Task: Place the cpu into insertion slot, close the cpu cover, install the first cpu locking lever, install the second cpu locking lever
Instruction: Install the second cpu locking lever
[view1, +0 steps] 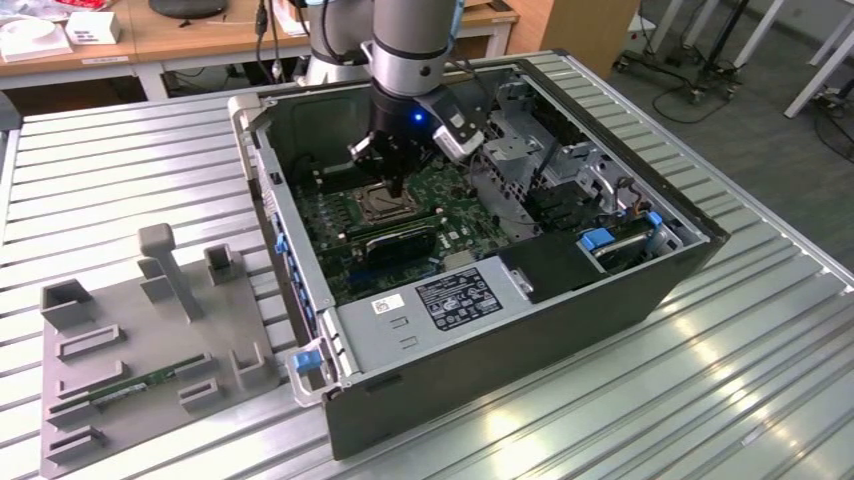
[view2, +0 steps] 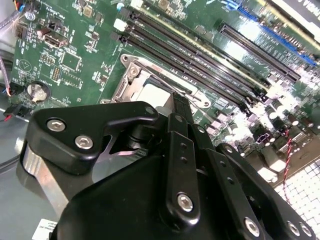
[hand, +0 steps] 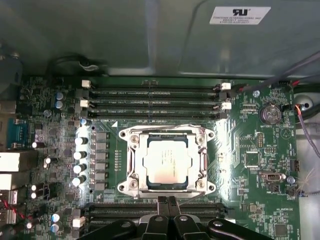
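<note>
We see the cpu, a flat square with matte silvery-tan top, seated in the slot under the shiny metal cover. Gripper at the socket's 6 o'clock edge, black fingers pressed together, holding nothing.

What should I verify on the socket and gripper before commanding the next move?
1. Silvery-tan square cpu seated in the insertion slot: ok, it lies flat and square inside.
2. Thin silvery metal cpu cover closed over the chip: ok, the frame lies around it.
3. Locking levers latched: cannot tell.
4. Black gripper position: ok, fingertips sit together at the socket's edge, by the long black memory slots.
5. Gripper holding anything: ok, nothing held.
6. Green motherboard reachable in the open grey computer case: ok.
</note>
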